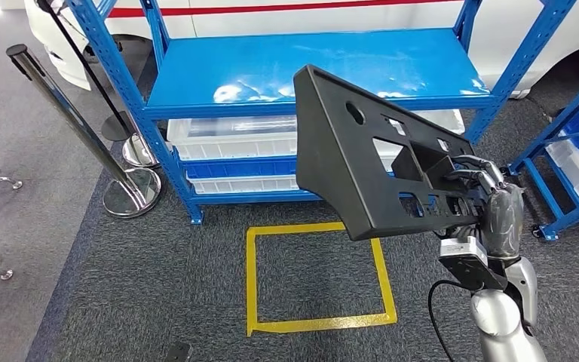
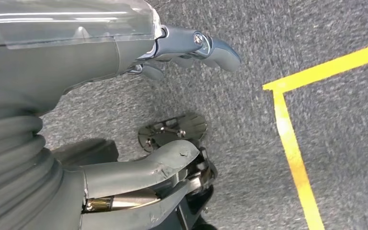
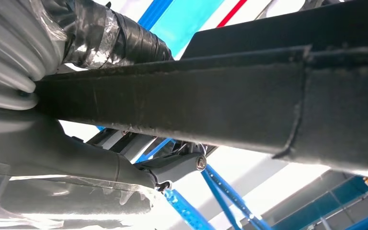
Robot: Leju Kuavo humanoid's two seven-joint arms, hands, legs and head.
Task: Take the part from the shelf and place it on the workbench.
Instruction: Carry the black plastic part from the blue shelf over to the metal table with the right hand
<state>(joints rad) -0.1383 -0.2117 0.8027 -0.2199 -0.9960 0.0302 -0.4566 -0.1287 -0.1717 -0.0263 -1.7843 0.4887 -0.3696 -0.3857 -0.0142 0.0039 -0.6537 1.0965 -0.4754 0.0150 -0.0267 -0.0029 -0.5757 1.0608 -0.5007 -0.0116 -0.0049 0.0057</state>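
Observation:
The part (image 1: 362, 158) is a long black plastic panel with several cut-outs. My right hand (image 1: 490, 204) grips it at its right end and holds it tilted in the air in front of the blue shelf (image 1: 317, 72). In the right wrist view the part's dark edge (image 3: 211, 100) runs across the picture, with my right hand (image 3: 52, 148) wrapped around it. My left hand (image 2: 139, 62) hangs low over the grey carpet with its fingers loosely apart and nothing in it.
A yellow taped square (image 1: 317, 275) marks the carpet below the part. Clear and blue bins (image 1: 234, 139) fill the shelf's lower levels. A chrome stanchion (image 1: 83, 128) stands at the left, a second blue rack (image 1: 573, 151) at the right, a white car behind.

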